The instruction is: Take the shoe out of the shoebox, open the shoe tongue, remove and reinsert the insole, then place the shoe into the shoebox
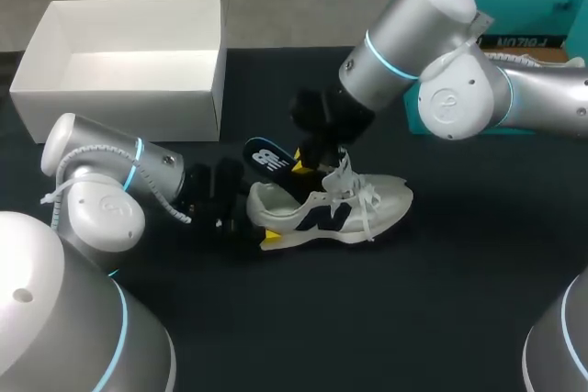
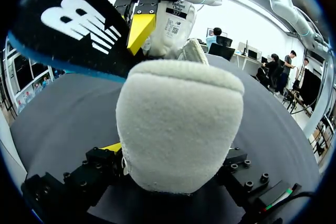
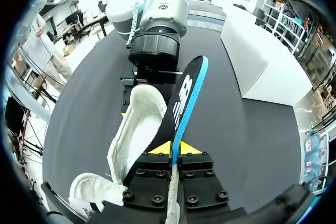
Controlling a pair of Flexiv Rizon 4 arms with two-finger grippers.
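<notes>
The shoe (image 1: 331,208) is set upright on the table (image 1: 441,300), and its heel is clamped by the left gripper (image 1: 262,227) from nine o'clock. The insole (image 1: 266,158), jutting from the shoe toward eleven o'clock, is pinched by the right gripper (image 1: 305,164). The shoebox (image 1: 119,103) is seen at ten o'clock.

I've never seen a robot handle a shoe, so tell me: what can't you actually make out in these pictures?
1. Front end of the insole, head view: the right gripper and the laces of the shoe cover it, so I cannot tell whether it is inside.
2. Shoe's toe, left wrist view: its own heel fills the middle and hides it.
3. Near strip of the shoebox floor, head view: the front wall hides it.
</notes>
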